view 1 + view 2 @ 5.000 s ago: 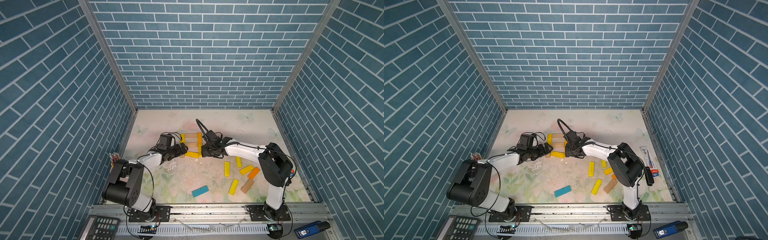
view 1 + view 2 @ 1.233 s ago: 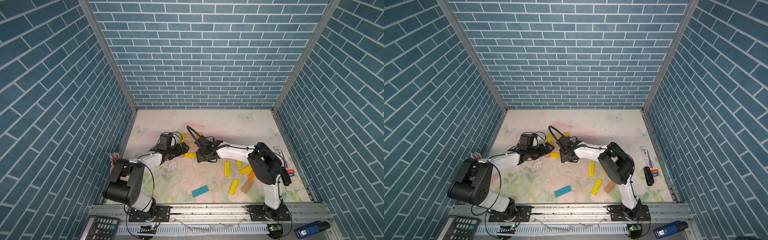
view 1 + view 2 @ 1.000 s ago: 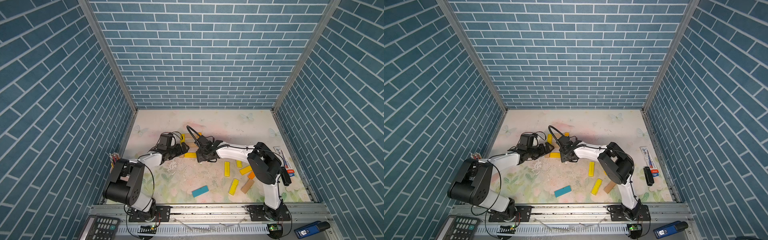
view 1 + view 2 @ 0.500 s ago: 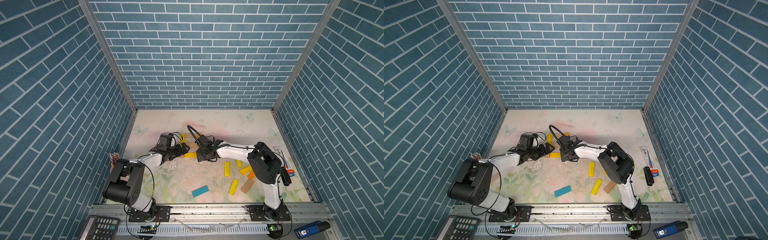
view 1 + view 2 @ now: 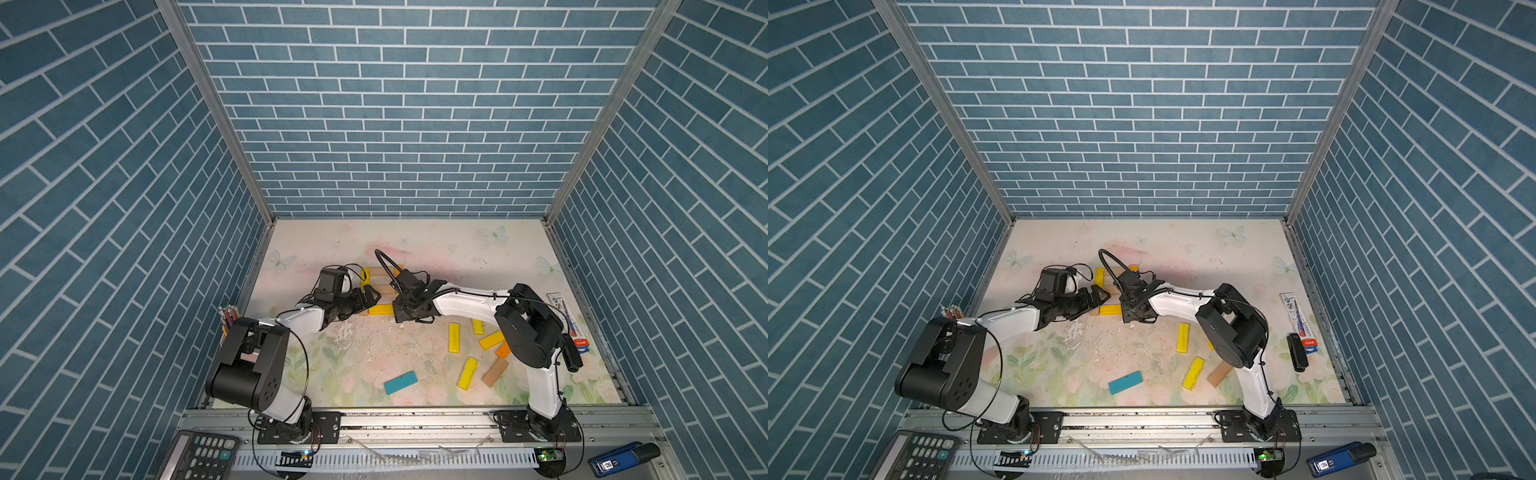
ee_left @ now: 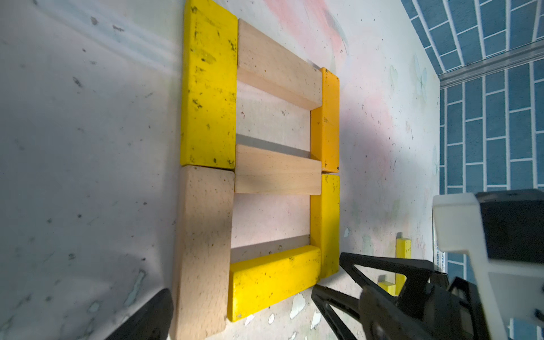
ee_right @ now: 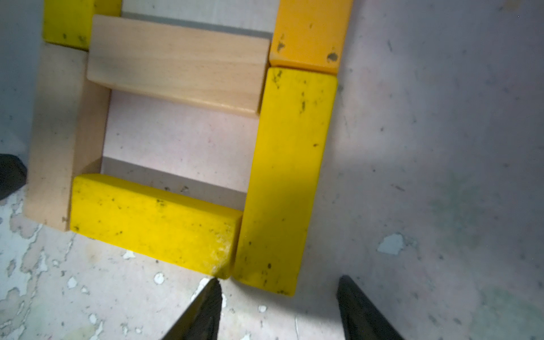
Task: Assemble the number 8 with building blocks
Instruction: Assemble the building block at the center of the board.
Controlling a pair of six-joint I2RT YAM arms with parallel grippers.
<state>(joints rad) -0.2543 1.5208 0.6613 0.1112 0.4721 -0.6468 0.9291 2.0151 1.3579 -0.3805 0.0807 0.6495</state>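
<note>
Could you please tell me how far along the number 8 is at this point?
Done: seven blocks form a closed 8 with two loops. In hand: nothing; the left gripper and right gripper are both open at its near end, the right one at the yellow bottom bar's corner, which looks not quite flush. Remaining: perhaps a nudge there; the spare blocks lie unused.

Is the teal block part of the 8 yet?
No, in a top view the teal block lies flat by itself, well apart from the assembled figure.
</note>
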